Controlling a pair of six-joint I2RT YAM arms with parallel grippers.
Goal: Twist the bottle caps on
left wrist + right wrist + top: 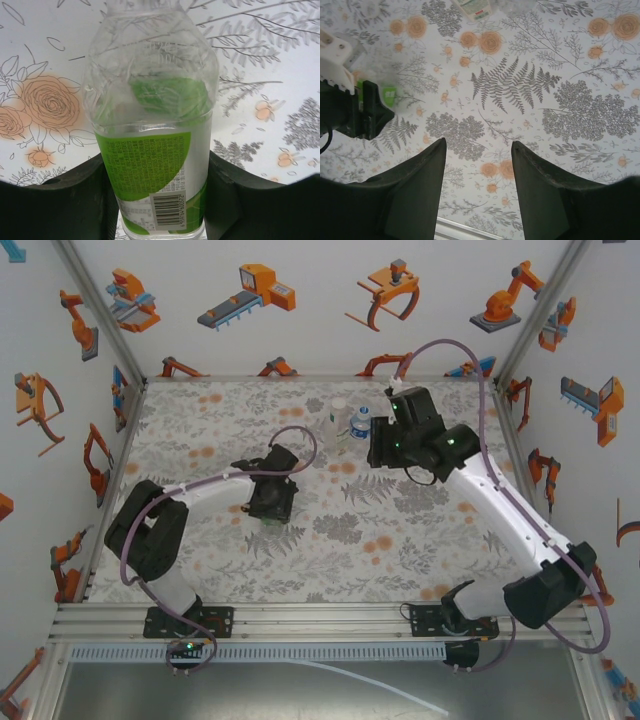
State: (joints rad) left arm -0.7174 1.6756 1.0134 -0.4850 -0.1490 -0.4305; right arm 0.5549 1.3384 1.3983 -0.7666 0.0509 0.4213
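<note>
Green-labelled bottle (155, 165) between left jaws, gripped apparently at label.

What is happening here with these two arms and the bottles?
The left gripper is shut on the green-labelled bottle, clamping its body from both sides. The bottle's neck runs out of the wrist picture, so a cap cannot be judged. The right gripper hangs open and empty over the flowered table. Toward the back stand a blue-labelled bottle and another bottle, close together; whether they carry caps is too small to tell.
</note>
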